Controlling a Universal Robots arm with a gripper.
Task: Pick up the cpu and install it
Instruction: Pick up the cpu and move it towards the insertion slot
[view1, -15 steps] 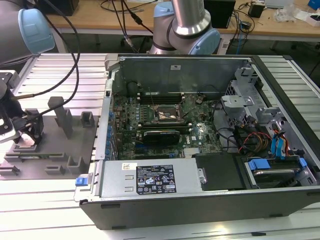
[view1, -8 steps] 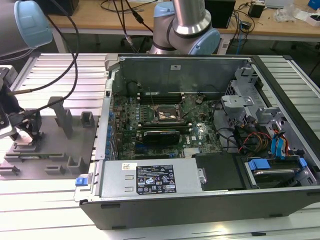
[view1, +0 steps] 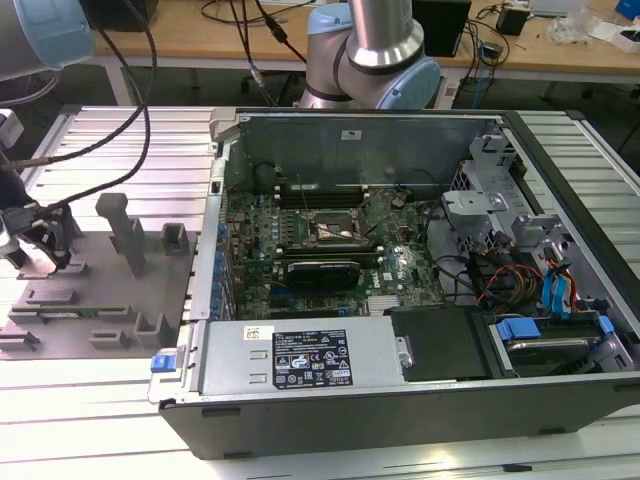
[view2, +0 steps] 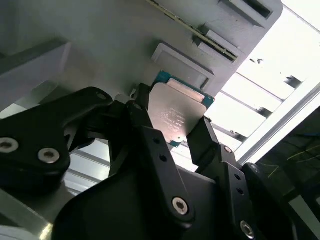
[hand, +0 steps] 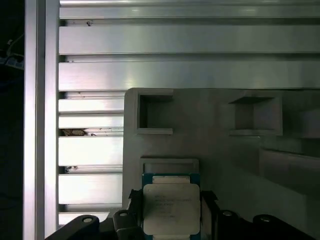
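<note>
Ribbed metal tabletop (view1: 140, 140) setup. The cpu (hand: 171, 207) is pinched in the tool (view1: 42, 255), with fingers (view2: 202, 137) clamped on two opposite sides, right by a shallow pocket in the grey fixture (hand: 215, 125). The open PC case (view1: 400, 400) and its socket (view1: 338, 228) are well off toward the exterior view's right.

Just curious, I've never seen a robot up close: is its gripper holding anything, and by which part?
Yes. The gripper holds the cpu, with its fingers pinching two opposite side edges of the chip.

Robotics lab: aluminium table (view1: 120, 150), open computer case (view1: 400, 405).
</note>
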